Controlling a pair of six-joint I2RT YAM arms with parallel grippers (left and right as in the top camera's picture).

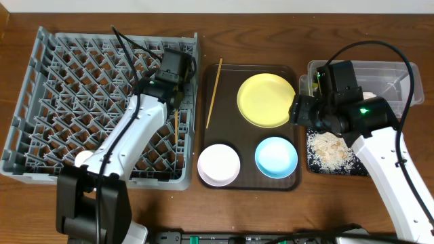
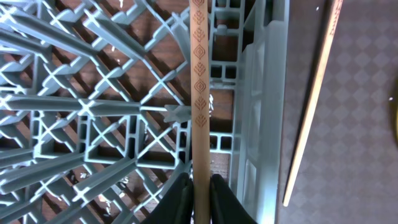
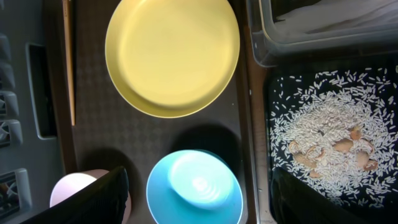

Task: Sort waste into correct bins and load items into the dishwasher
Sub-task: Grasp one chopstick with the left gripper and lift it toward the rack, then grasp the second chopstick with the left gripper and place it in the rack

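Observation:
My left gripper (image 1: 173,102) is shut on a wooden chopstick (image 2: 200,93) and holds it over the right edge of the grey dish rack (image 1: 81,102). The chopstick also shows in the overhead view (image 1: 175,127). The second chopstick (image 1: 213,93) lies on the brown serving tray (image 1: 247,181), along with the yellow plate (image 1: 266,99), pink bowl (image 1: 218,165) and light blue bowl (image 1: 276,157). My right gripper (image 1: 300,110) is wide open and empty, high above the right edge of the serving tray. Rice scraps (image 1: 331,148) lie in the black tray. The clear tub (image 1: 386,76) stands behind it.
The brown serving tray sits between the rack and the two bins. My right arm covers part of the clear tub, where a bit of green (image 1: 317,76) shows. The second chopstick (image 2: 311,118) lies just right of the rack wall.

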